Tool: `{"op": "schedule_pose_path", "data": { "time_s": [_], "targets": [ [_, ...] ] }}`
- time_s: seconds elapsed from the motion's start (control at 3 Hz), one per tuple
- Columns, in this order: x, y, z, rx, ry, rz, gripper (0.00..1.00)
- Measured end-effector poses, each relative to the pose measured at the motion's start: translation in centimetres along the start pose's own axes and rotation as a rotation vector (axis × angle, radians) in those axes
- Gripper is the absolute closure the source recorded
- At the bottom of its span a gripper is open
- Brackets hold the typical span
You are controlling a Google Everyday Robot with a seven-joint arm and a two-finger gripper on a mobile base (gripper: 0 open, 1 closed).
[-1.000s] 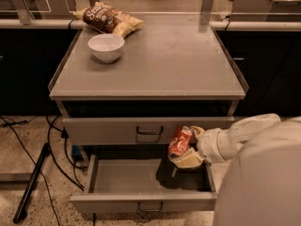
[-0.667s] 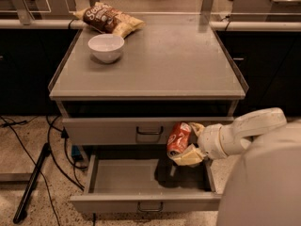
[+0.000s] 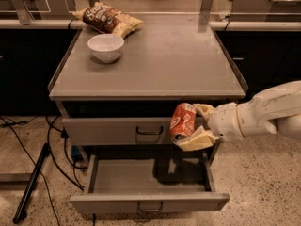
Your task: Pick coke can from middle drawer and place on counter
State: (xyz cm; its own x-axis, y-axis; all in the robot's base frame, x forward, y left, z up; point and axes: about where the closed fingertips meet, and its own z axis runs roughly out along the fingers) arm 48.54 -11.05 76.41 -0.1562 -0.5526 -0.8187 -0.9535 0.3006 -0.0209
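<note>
- Cables (image 3: 56,145) trail over the speckled floor (image 3: 263,182) at the left, beside a dark pole (image 3: 29,185) that leans there, well apart from the cabinet.
- Chip bag (image 3: 107,20), brown and yellow, lies at the far left corner of the desk (image 3: 188,65), reaching the far edge.
- White bowl (image 3: 106,47) stands upright just near of the bag, close to the desk's left edge with its thin clear raised strip.
- The desk's bare grey surface runs from the bowl across the middle to the right edge, and forward to the near edge.
- The upper drawer front (image 3: 113,131) is closed below the near edge, with its dark handle at the centre.
- The middle drawer (image 3: 150,202) below it is pulled out toward the near side; its grey floor shows, with a shadow toward the right.
- The coke can (image 3: 182,121) hangs in the air, tilted, in front of the upper drawer front just right of its handle, above the right part of the open drawer and lower than the desk's near edge.
- The pincer (image 3: 188,126) grips the can, one finger above it and one beneath, at the right end of the cabinet front.
- The white arm (image 3: 263,117) reaches in from the right edge of the view, over open floor beside the cabinet.
</note>
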Motion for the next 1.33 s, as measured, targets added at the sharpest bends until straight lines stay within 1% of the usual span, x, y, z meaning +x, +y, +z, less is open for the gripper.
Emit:
{"op": "schedule_pose_path", "data": {
  "time_s": [0.33, 0.67, 1.0, 1.33],
  "targets": [
    [-4.3, -1.9, -2.9, 0.039, -0.021, -0.067, 1.00],
    [-4.2, -1.8, -2.8, 0.037, -0.020, -0.073, 1.00],
    [-5.4, -2.1, -2.8, 0.051, -0.016, -0.096, 1.00],
    [-9.0, -3.2, -2.9, 0.064, -0.013, -0.152, 1.00]
  ]
}}
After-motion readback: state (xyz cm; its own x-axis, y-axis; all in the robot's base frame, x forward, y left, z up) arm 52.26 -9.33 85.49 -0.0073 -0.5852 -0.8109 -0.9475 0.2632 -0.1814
